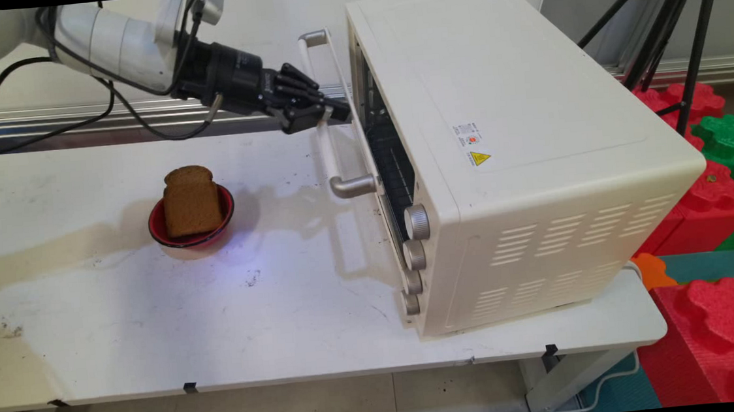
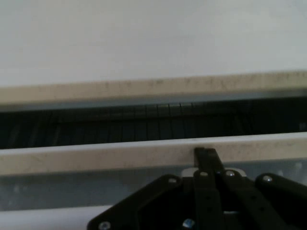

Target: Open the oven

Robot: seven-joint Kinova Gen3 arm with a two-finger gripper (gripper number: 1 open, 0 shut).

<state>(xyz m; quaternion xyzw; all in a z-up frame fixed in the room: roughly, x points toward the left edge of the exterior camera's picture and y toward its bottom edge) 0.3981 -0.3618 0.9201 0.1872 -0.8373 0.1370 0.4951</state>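
Observation:
A cream toaster oven [image 1: 519, 141] stands on the right half of the white table [image 1: 153, 314], its front facing left. Its glass door [image 1: 361, 134] is ajar by a narrow gap, and the dark rack [image 2: 144, 122] shows through it. My gripper [image 1: 337, 113] is shut with nothing between its fingers. Its tips [image 2: 206, 154] rest against the door's top rim [image 2: 96, 155], just past the metal handle [image 1: 333, 110]. To the left, well clear of the gripper, a brown bread slice [image 1: 191, 203] stands in a red bowl [image 1: 158, 234].
Four knobs [image 1: 415, 222] run down the oven's front near corner. Red and green foam blocks [image 1: 707, 205] and black tripod legs [image 1: 687, 30] stand off the table's right end. Black cables [image 1: 37, 94] hang from the arm at the upper left.

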